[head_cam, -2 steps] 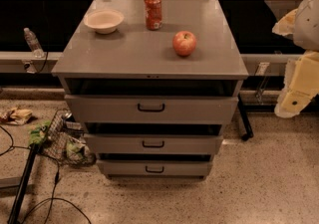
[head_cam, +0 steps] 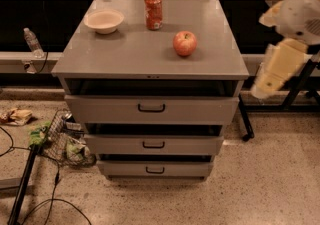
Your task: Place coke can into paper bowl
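The coke can (head_cam: 153, 11), red with a silver top, stands upright at the back middle of the grey cabinet top (head_cam: 130, 54). The paper bowl (head_cam: 104, 20), shallow and off-white, sits to the can's left, apart from it and empty. My gripper (head_cam: 272, 74) hangs at the right edge of the view, beside and higher than the cabinet top's right side. It is far from the can and holds nothing that I can see.
A red apple (head_cam: 185, 43) sits on the cabinet top, in front of and to the right of the can. The cabinet has three drawers (head_cam: 151, 108), pulled slightly open. A wire basket (head_cam: 65, 141) and cables lie on the floor at the left, and a water bottle stands on the rail there.
My arm and gripper have moved a little to the left, toward the cabinet. The can, bowl and apple have not moved.
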`<state>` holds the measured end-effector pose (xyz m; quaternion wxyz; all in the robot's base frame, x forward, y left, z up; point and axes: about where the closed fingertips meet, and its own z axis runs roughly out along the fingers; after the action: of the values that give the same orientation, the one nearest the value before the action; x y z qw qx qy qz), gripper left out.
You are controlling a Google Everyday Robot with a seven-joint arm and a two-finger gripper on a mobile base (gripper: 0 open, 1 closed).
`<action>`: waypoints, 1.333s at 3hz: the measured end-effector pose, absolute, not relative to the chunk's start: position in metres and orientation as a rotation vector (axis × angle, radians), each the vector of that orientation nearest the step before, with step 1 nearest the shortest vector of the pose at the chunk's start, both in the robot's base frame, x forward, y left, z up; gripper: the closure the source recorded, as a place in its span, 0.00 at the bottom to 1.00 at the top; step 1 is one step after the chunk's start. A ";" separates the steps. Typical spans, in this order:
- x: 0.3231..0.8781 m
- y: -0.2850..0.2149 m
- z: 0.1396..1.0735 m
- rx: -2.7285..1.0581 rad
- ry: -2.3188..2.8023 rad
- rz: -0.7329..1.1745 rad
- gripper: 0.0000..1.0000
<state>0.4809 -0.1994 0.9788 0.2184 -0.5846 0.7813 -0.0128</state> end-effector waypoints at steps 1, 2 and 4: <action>0.557 -0.173 0.975 -1.415 2.051 0.155 0.00; 0.631 -0.141 0.956 -1.146 1.967 0.375 0.00; 0.714 -0.102 0.949 -0.857 1.833 0.440 0.00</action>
<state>0.7138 -0.1016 0.9491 0.5102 -0.3559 0.7613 0.1828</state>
